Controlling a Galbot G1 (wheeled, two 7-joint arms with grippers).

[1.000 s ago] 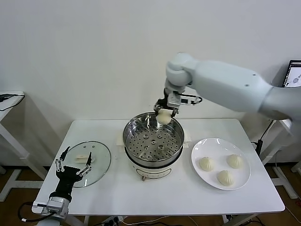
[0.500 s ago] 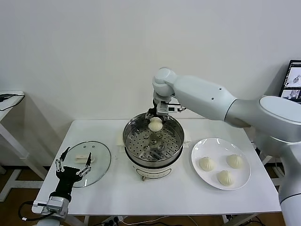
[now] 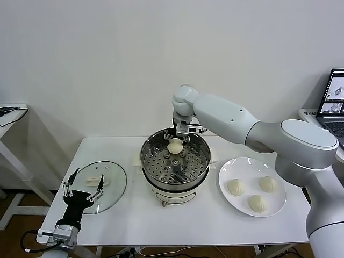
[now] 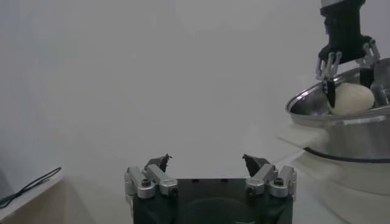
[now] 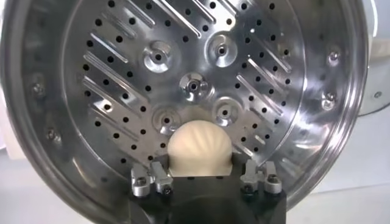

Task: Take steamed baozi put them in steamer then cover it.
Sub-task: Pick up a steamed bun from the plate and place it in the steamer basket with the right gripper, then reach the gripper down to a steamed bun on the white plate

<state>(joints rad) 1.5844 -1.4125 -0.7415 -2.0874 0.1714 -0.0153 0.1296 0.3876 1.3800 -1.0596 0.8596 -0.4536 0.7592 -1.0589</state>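
Note:
The shiny steamer [image 3: 174, 183] stands mid-table with its perforated tray [image 5: 195, 85] bare. My right gripper [image 3: 175, 143] is shut on one cream baozi [image 3: 174, 145] and holds it inside the pot's far rim, just above the tray; the wrist view shows the bun [image 5: 199, 148] between the fingers [image 5: 152, 178]. Three more baozi [image 3: 236, 186] lie on the white plate [image 3: 236, 164] to the right. The glass cover [image 3: 110, 174] with its white handle lies flat at the table's left. My left gripper [image 3: 84, 186] is open and empty, raised by the cover.
A laptop [image 3: 333, 99] stands at the far right off the table. A small side table [image 3: 11, 113] is at the far left. The wall is close behind the table. From the left wrist view the steamer [image 4: 347, 128] and the held bun [image 4: 352, 98] show far off.
My right gripper has carried the baozi leftward and down, from over the pot's far right rim into the pot. The left arm has not moved.

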